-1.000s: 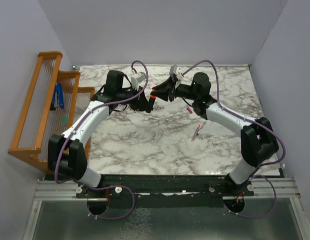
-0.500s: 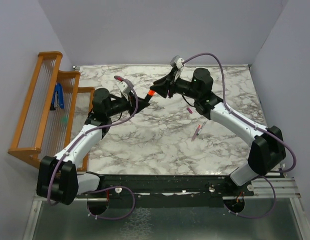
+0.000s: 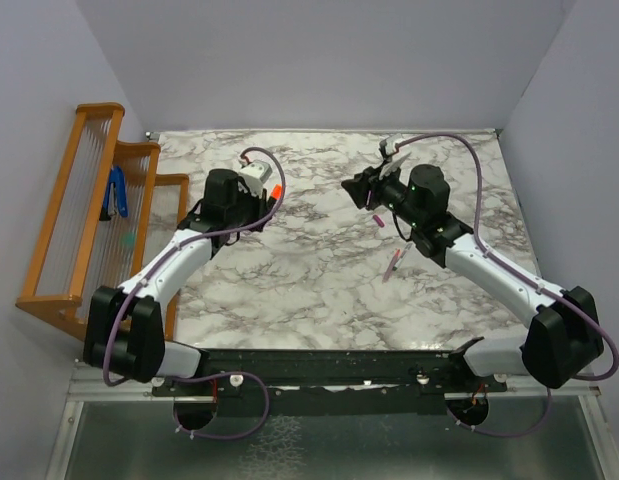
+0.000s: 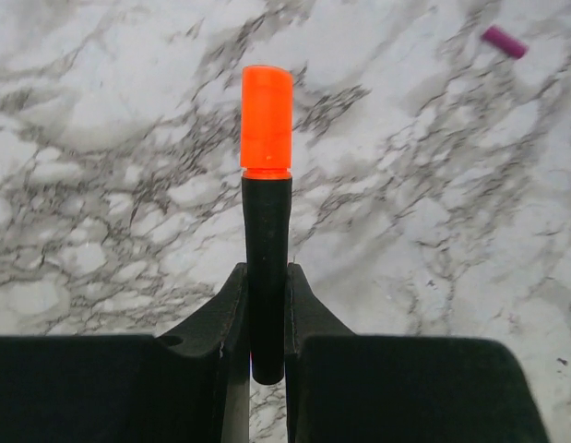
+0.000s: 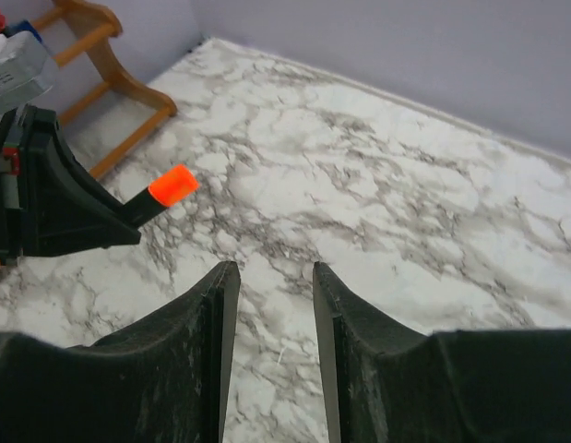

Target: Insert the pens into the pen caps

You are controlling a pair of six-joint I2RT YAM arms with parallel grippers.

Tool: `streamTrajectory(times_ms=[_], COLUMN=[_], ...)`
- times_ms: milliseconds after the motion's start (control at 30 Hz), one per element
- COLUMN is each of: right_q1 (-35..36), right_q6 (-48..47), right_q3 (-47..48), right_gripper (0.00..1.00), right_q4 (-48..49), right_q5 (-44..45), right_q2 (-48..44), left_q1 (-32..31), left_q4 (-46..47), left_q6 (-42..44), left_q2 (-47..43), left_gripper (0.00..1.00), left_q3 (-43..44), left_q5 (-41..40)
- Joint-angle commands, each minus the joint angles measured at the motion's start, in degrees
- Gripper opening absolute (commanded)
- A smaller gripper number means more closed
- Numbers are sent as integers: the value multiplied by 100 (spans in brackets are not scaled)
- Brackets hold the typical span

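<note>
Left gripper clamped on the capped marker; right gripper parted and empty.

The left gripper [image 4: 267, 281] is closed tight on the barrel of the black marker [image 4: 267, 231]. The marker's far end carries the orange cap [image 4: 267, 120], apparently fully seated, so this pair looks complete. The right gripper [image 5: 274, 277] faces the marker, well apart from it, jaws partly open and holding nothing. The magenta cap [image 4: 504, 41] lies on the marble table [image 3: 319, 300] beyond the marker's tip and to its right. A thin pinkish pen [image 3: 392, 265] lies further right, nearer the arm bases. The likely next move is to set the marker down, then pick up that pen and a cap.
</note>
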Motion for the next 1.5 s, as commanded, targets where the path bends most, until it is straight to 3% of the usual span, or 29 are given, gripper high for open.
streamTrajectory(times_ms=[0,267,500,767,1067,1300,1467], right_q1=[32,3,-356,-433,-433,-433,-433], right_q6=[51,142,692,1946,3195,3719,3788], right_q3=[-155,157,425,328,10,-115,-72], right_gripper=[43,48,49,50,33,25,24], right_q4=[-792,-1959,-2749,-4014,-4701,-4660,-4628], right_q5=[823,1679,1820,2864,2637,2874,3044], right_q2=[-105,337,1086,1074,1108,1333,1551], left_q1=[-15,-14,-14,-14,-14,-14,-14], left_q4=[-1200,-1846,-1884,-1907,-1876,-1797,-1793], left_q6=[-151,-507,-542,-575,-531,-450,-416], left_q2=[790,2077,2323,2345,2065,1656,1561], left_gripper=[0,0,0,29,41,42,42], left_q3=[345,852,922,979,959,821,804], left_q5=[-1445,-1497,-1488,-1145,-809,-712,-634])
